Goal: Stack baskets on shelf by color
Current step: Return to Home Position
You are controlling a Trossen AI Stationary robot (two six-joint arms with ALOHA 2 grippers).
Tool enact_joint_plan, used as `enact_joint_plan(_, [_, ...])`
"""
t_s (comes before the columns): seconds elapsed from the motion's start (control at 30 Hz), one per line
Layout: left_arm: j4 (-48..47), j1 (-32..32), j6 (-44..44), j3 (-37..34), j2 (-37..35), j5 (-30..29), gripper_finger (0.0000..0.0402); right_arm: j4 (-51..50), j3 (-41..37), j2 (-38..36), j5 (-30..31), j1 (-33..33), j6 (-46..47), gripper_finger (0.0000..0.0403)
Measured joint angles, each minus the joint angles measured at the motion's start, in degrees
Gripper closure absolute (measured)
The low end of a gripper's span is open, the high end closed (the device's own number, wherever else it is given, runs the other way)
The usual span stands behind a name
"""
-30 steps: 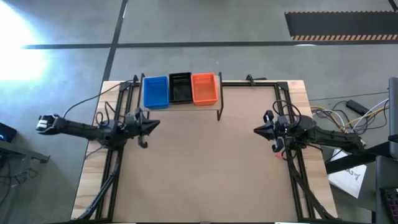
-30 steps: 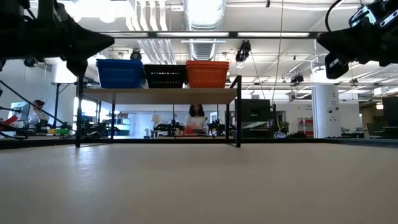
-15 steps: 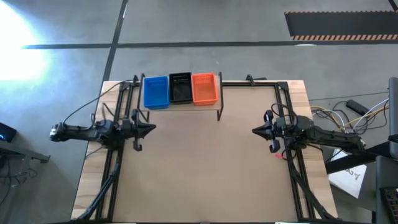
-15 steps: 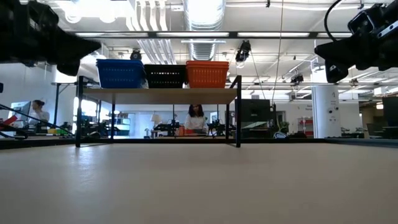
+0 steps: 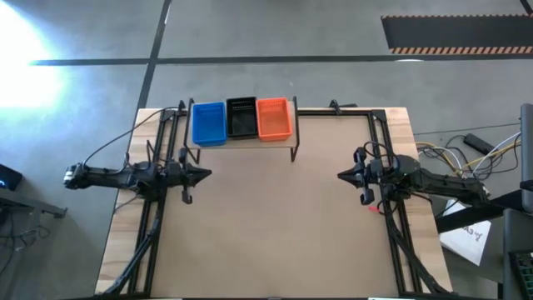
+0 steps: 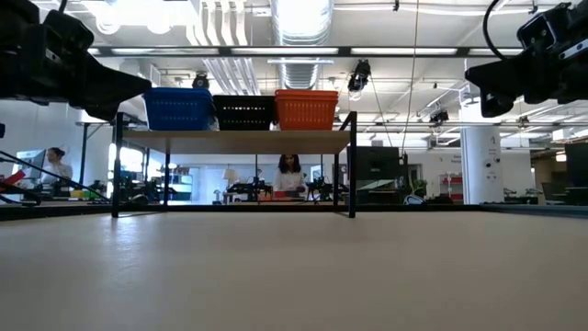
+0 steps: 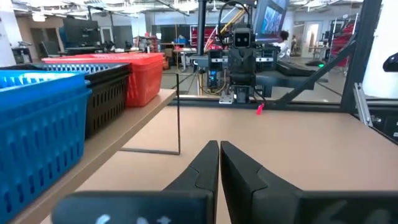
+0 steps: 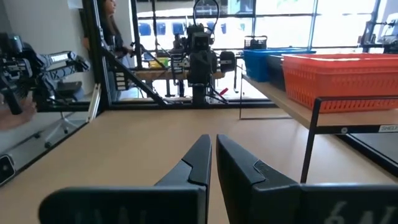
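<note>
The baskets sit on the shelf at the far left of the counter. A blue pile, a black pile and an orange pile stand side by side in one tight row. How many nest in each I cannot tell. No basket shows off the shelf, so the sorting looks done and only the retreat remains.

The left gripper hovers over the counter's left side, near the shelf's blue end, with its fingers pressed together and empty. The right gripper hovers at the right side, well apart from the shelf, and its fingers are likewise together and empty.

To finish well, each arm should draw straight back toward its own base, holding its height above the counter. The left arm needs the most care. Its wrist view shows the blue pile close alongside, so any swing toward the shelf could nudge the row. Move slowly and level, with the fingers closed.
</note>
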Motion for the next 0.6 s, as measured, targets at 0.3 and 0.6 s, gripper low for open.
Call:
enact_joint_plan(0.3, [1.26, 0.00, -0.09, 0.02, 2.08, -0.44, 0.0401, -0.02, -0.02, 0.08, -0.03, 0.00, 0.65, 0.0385])
enact_joint_plan(0.6, [1.81, 0.00, -0.09, 0.02, 4.07, -0.40, 0.0401, -0.04, -0.02, 0.12, -0.07, 0.00, 0.63, 0.0385])
